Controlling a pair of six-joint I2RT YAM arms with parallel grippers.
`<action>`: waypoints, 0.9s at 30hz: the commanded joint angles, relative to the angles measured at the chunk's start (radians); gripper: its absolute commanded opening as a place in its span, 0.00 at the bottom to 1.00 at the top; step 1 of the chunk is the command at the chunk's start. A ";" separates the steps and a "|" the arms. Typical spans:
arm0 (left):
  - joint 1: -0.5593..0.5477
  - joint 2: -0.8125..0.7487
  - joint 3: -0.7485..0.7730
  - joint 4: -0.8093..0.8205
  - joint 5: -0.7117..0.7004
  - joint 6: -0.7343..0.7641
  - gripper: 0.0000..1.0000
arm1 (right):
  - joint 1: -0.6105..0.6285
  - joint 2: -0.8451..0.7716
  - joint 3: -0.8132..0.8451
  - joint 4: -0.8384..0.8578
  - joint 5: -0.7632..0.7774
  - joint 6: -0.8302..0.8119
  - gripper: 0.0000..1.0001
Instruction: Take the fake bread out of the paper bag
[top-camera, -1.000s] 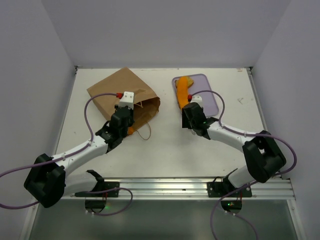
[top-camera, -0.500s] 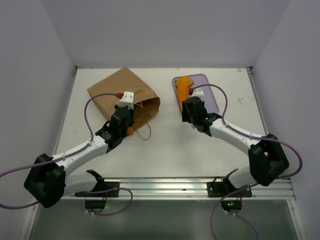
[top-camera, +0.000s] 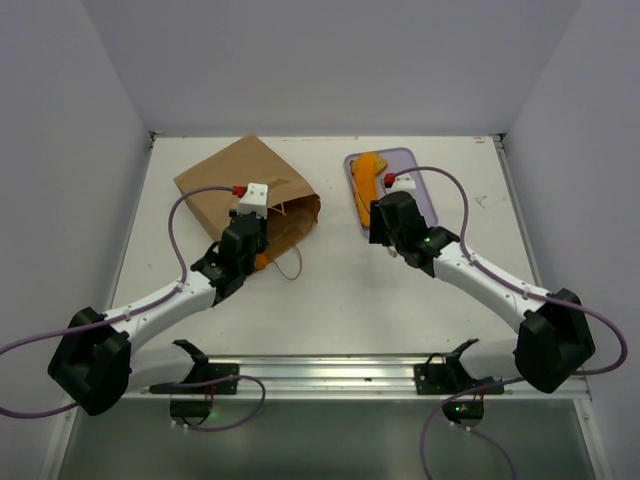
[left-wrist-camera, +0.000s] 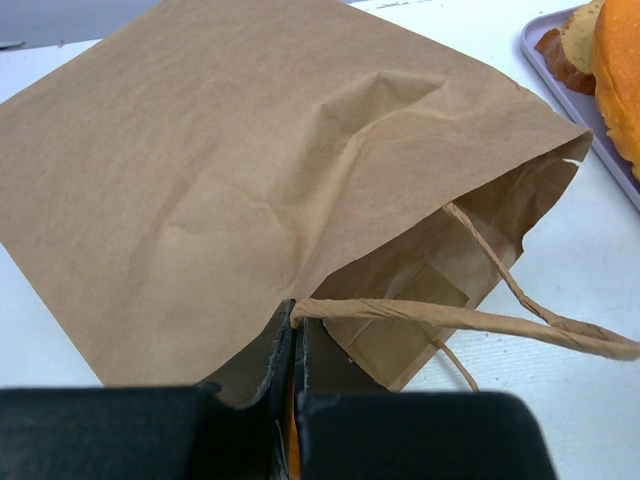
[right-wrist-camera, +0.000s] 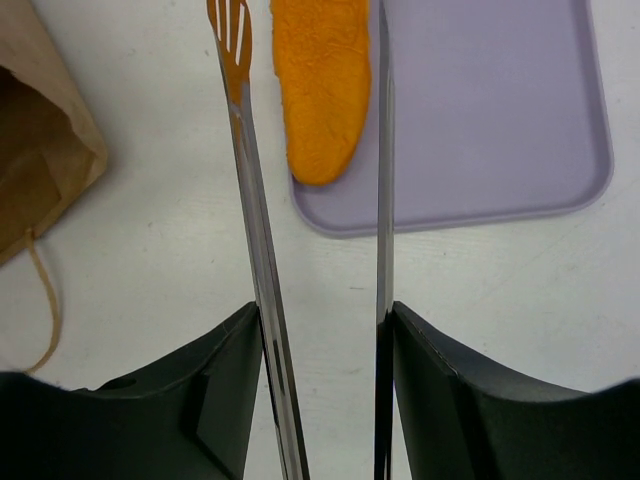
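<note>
Bread (top-camera: 365, 176), one long orange piece, is lying on the tray (right-wrist-camera: 500, 110) at one o'clock, outside the paper bag (top-camera: 225, 185) at eleven o'clock. Since a second ago the right gripper (right-wrist-camera: 322, 312) is moving slightly toward twelve, its elbow swinging toward four. Its fingers are clamping narrow tongs (right-wrist-camera: 250, 200) whose blades are straddling the bread. The left gripper (left-wrist-camera: 296, 332), fingers pressed together, is pinching the bag's mouth. This piece seems delivered; next, back to the bag.

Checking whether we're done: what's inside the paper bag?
The open mouth of the paper bag shows only brown lining, a handle and an orange sliver at the left gripper. Its top side covers everything deeper, so remaining bread cannot be told.
</note>
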 joint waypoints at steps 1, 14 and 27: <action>0.008 -0.021 0.007 0.019 -0.008 -0.020 0.00 | 0.000 -0.096 0.015 -0.048 -0.081 0.021 0.55; 0.006 -0.027 0.005 0.019 -0.010 -0.020 0.00 | 0.052 -0.295 -0.132 -0.101 -0.294 0.103 0.54; 0.008 -0.051 -0.005 0.025 -0.010 -0.022 0.00 | 0.103 -0.378 -0.154 -0.177 -0.507 0.110 0.52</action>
